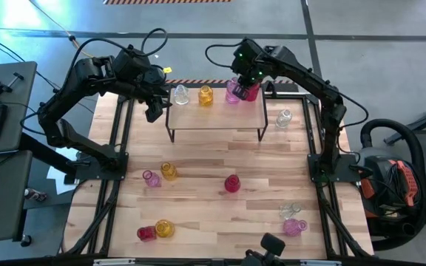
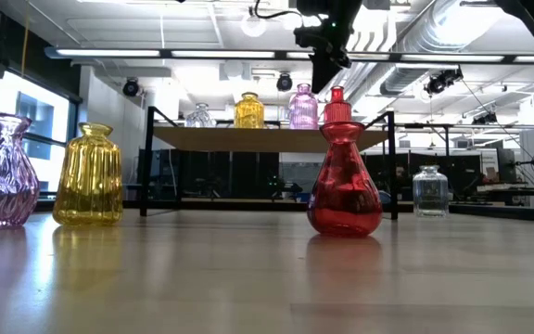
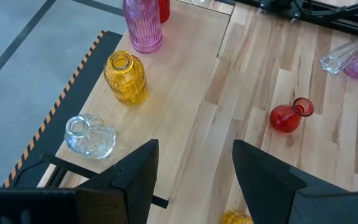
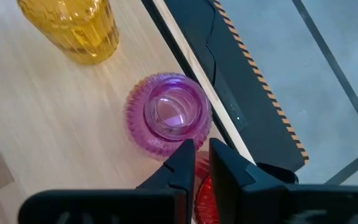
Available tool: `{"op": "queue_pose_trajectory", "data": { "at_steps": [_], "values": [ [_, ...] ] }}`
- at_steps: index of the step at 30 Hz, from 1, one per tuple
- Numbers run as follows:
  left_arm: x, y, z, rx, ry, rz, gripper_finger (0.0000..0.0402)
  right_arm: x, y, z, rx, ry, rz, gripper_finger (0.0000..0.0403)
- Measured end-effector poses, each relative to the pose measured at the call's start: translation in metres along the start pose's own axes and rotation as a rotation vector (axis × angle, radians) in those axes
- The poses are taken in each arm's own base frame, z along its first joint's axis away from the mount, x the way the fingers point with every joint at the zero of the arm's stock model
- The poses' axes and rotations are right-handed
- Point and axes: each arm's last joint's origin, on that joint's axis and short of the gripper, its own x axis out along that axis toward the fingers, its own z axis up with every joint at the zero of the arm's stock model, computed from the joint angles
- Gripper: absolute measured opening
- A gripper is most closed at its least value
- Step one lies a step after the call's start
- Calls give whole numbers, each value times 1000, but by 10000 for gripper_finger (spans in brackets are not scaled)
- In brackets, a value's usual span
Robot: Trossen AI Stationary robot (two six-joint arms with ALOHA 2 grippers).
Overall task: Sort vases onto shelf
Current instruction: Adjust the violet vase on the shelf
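The shelf [image 1: 217,117] stands at the table's far middle. On its top stand a clear vase [image 1: 178,94], a yellow vase [image 1: 205,95] and a pink vase [image 1: 233,91] in a row. My right gripper [image 1: 244,87] is above the shelf's right end, shut on a red vase [image 1: 253,93] next to the pink one. My left gripper [image 1: 154,111] hangs open and empty beside the shelf's left end; its wrist view looks along the shelf past the two spread fingers [image 3: 194,180]. My right gripper pinches the red vase's top [image 4: 202,183] between its two fingers, which stand close together and point down from above. The vase stays upright below them, next to the pink vase [image 4: 168,115]. Whether its base rests on the shelf, I cannot tell.
On the table stand a clear vase [image 1: 284,117] right of the shelf, a pink [image 1: 151,178] and a yellow vase [image 1: 168,171], and a red vase [image 1: 232,183] in the middle. Near the front are a red [image 1: 146,233], a yellow [image 1: 164,228], a clear [image 1: 290,210] and a pink vase [image 1: 295,227].
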Motion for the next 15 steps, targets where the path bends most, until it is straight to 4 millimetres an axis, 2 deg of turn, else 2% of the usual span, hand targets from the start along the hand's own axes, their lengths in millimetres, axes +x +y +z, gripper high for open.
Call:
{"op": "queue_pose_trajectory", "data": {
  "at_steps": [15],
  "values": [
    [0,0,0,0,0,0,197,2,0,3,4,-30,9,28]
  ]
}}
